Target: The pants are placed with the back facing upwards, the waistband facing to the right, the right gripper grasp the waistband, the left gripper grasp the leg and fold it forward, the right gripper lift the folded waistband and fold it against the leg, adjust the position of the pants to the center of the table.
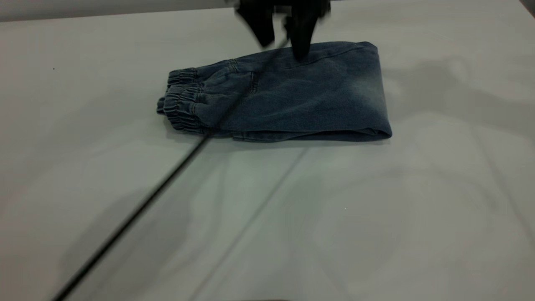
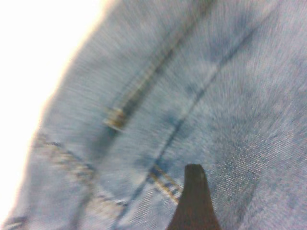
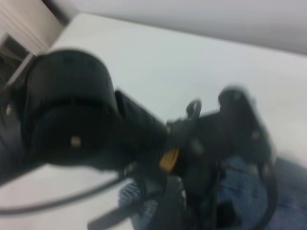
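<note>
The big white table is smooth and flat. The pants lie folded toward its far middle, soft faded denim with ruffled ends on the left. The left gripper hangs over their far edge, fingers spread apart and holding nothing, probably to nudge them into place. The right gripper is not seen.

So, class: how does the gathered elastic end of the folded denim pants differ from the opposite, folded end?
The gathered end is ruffled and bunched; the folded end is a smooth crease. The gathered end is narrower, the folded end wider. The gathered end is dark blue; the folded end shows a faded pale patch. Both are denim, flat on the white table. The left gripper, open, is at the pants' far edge.
</note>
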Robot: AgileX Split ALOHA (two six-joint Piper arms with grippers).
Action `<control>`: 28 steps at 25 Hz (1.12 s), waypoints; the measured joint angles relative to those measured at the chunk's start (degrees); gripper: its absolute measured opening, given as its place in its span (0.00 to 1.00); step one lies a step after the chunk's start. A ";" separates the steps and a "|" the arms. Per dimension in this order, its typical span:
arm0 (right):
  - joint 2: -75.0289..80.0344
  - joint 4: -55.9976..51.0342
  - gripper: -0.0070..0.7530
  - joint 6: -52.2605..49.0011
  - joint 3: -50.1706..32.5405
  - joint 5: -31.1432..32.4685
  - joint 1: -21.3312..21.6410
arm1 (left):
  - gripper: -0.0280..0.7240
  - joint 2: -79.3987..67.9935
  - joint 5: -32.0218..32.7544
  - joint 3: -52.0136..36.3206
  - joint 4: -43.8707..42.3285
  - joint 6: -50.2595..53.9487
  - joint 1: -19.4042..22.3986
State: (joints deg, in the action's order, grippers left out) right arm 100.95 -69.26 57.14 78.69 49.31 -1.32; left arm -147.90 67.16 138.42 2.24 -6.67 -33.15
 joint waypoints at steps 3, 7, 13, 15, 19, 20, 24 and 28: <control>-6.45 4.56 0.79 -4.72 0.00 1.49 0.00 | 0.72 4.29 0.00 0.80 -2.62 0.65 0.00; -14.97 12.48 0.79 -12.86 0.00 4.63 0.00 | 0.72 9.88 0.00 0.85 -4.86 2.66 0.00; -31.37 24.64 0.79 -24.88 0.00 12.81 0.00 | 0.72 21.68 0.00 -3.98 -6.29 3.50 0.00; -36.58 28.89 0.79 -29.83 0.00 17.15 0.00 | 0.72 27.50 0.00 -8.41 -7.06 3.68 0.00; -45.99 36.00 0.79 -39.49 0.00 22.62 0.00 | 0.72 39.51 0.00 -21.69 -7.31 3.94 0.00; -48.30 37.93 0.79 -41.44 -0.14 22.87 0.00 | 0.72 43.01 0.00 -25.71 -7.39 3.94 0.00; -57.92 44.10 0.79 -47.30 -4.01 23.11 0.00 | 0.72 56.69 0.00 -40.66 -7.43 4.22 0.00; -68.31 46.63 0.79 -48.97 -12.39 23.48 0.00 | 0.72 69.78 0.00 -53.22 -7.38 5.15 0.00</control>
State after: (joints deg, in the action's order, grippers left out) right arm 32.64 -22.63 8.17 66.29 72.80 -1.32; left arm -78.13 67.16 85.20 -5.15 -1.52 -33.15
